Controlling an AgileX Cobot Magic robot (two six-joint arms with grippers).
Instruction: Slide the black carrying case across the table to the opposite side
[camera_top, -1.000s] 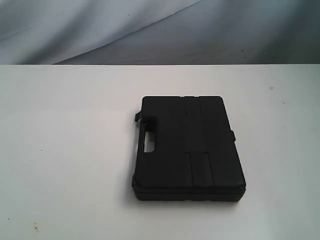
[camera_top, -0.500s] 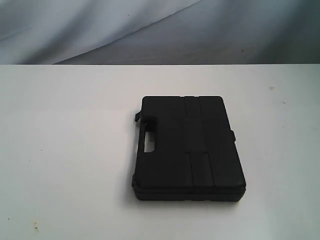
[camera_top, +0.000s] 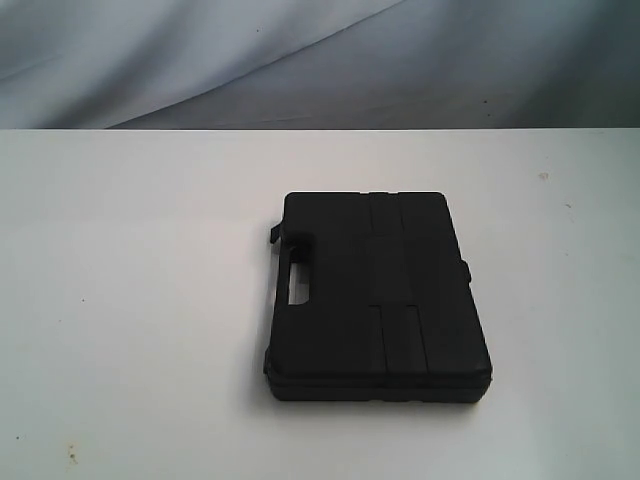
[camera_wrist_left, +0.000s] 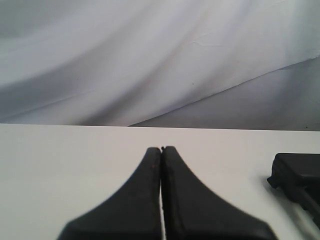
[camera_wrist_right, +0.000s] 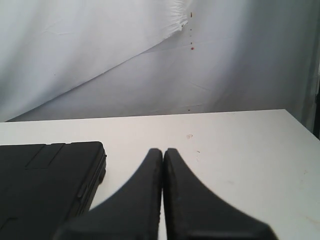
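One black case (camera_top: 375, 295) is seen in the exterior view. It is laid flat on the white surface (camera_top: 140, 250) a little right of the middle, with its cut-out handle (camera_top: 297, 284) turned toward the left of that view. A pale draped cloth (camera_top: 300, 60) is hung behind.

In the left wrist view the left gripper (camera_wrist_left: 161, 149) is shown with its dark jaws pressed together and nothing held between them. It is seen above the surface, and one corner of the case is glimpsed off to one side — clearly apart from it.

In the right wrist view the right gripper (camera_wrist_right: 163, 151) is likewise closed tight and empty. The case is seen lying near it, not touched.
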